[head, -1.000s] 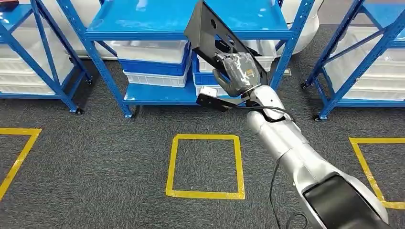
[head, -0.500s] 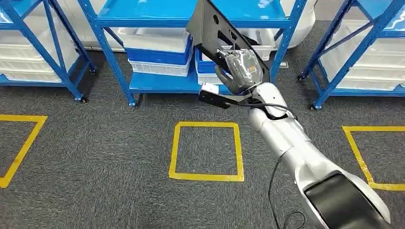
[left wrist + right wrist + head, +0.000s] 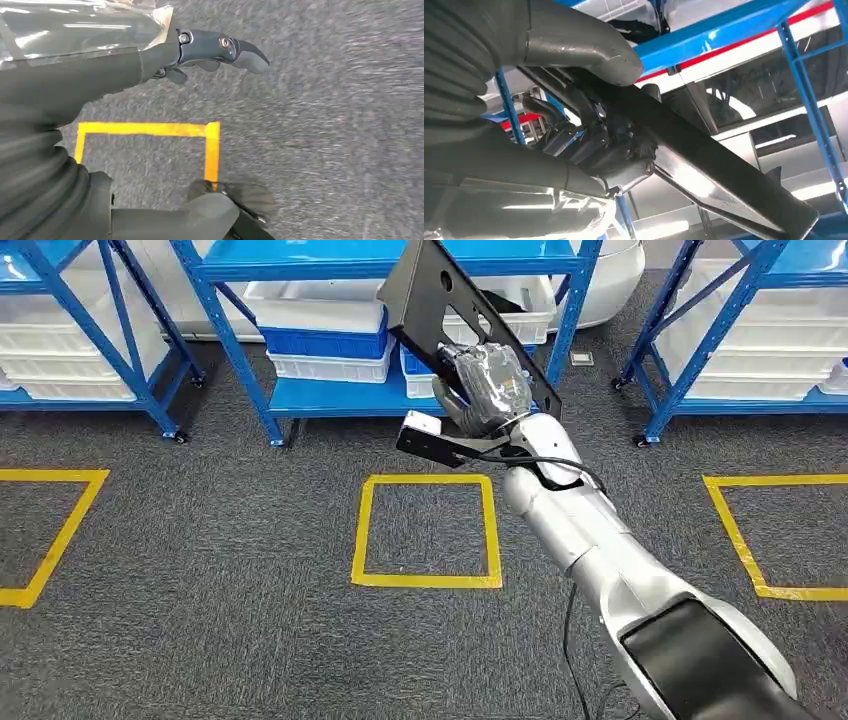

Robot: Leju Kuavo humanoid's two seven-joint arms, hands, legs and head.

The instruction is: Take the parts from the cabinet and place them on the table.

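My right hand (image 3: 485, 385) grips a flat black metal part (image 3: 430, 295) with holes and cut-outs, holding it up tilted in front of the blue cabinet (image 3: 330, 395). The right wrist view shows the same part (image 3: 704, 165) as a long dark plate clamped between the thumb and fingers (image 3: 589, 145). My left hand (image 3: 200, 50) hangs over the grey carpet beside a yellow taped square (image 3: 212, 150), fingers apart and holding nothing.
Blue shelving racks (image 3: 700, 340) stand in a row at the far side, their low shelves holding white and blue bins (image 3: 320, 330). Yellow taped squares (image 3: 425, 530) mark the grey carpet in front of them.
The whole view has shifted: the racks and the taped squares slide up and away, so the camera is moving back. My right hand keeps its hold on the black part.
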